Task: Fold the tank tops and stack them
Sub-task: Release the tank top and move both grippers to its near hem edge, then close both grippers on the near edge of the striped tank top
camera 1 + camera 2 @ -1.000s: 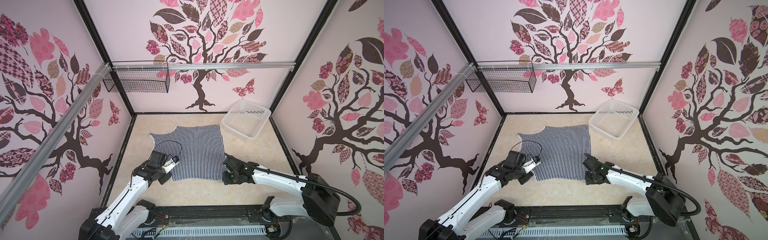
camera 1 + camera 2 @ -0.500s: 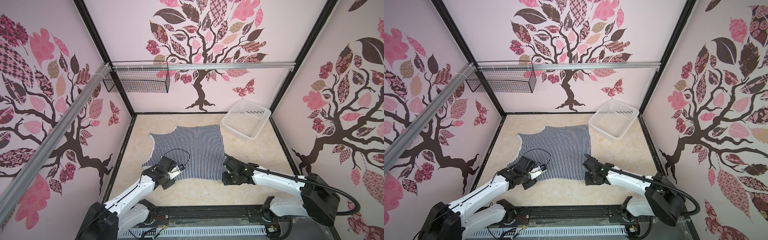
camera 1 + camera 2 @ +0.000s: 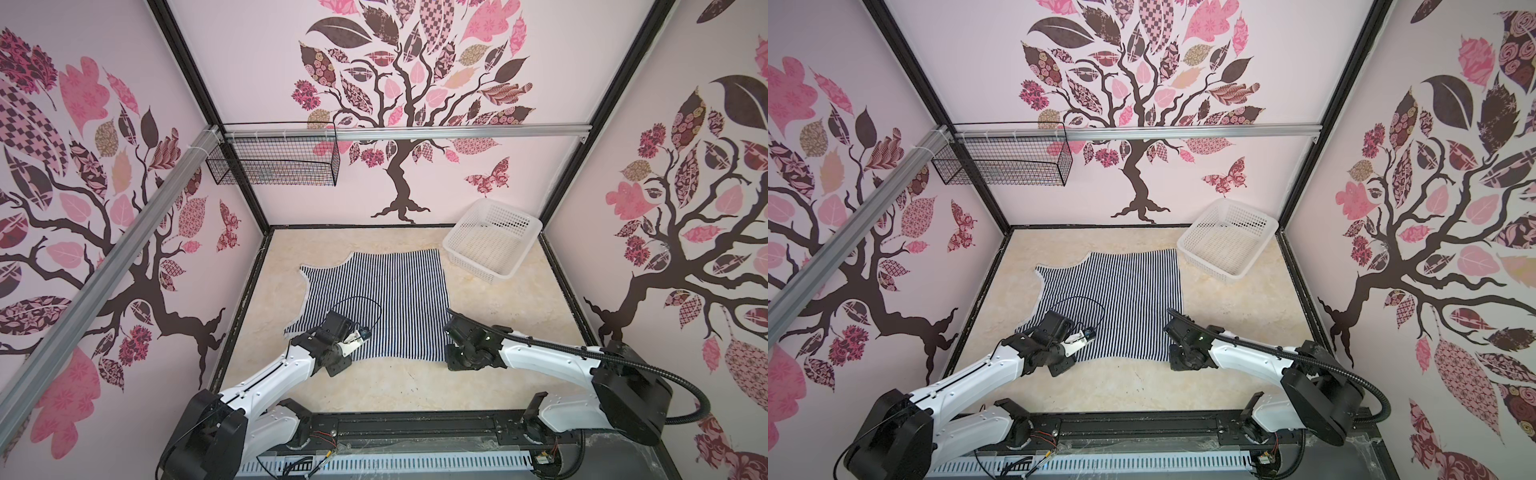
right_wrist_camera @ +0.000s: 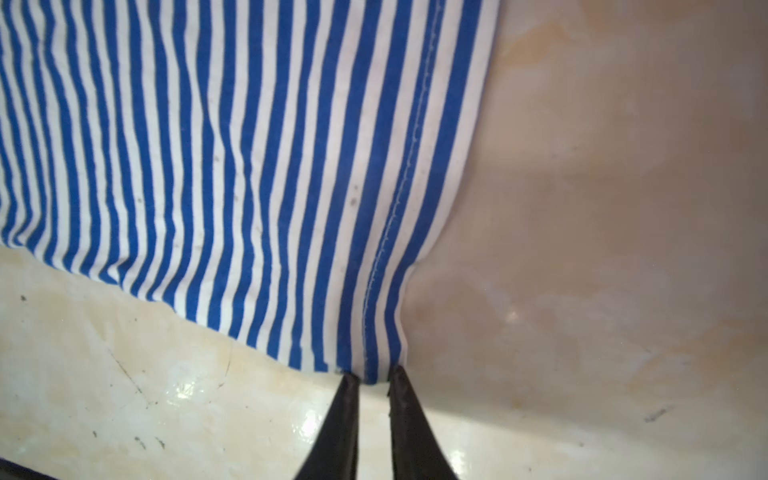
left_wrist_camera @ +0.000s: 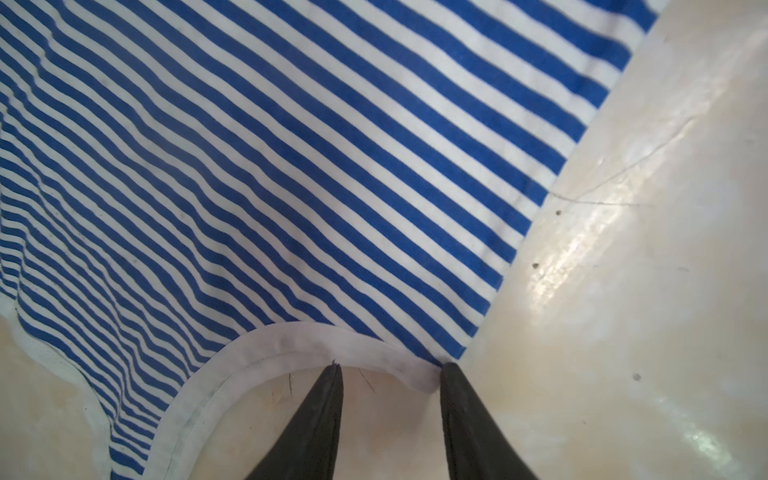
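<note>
Soft, limp knit, the tank top is judged best taken by its edges: right hand pinches the hem corner, left hand half-open at the white trim.

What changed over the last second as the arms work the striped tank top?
The left gripper drew back toward the near edge of the tank top; its fingers now stand open at the white armhole trim. The right gripper stayed at the near right corner and closed its fingers on the hem there. The tank top still lies flat, the white basket unmoved.
</note>
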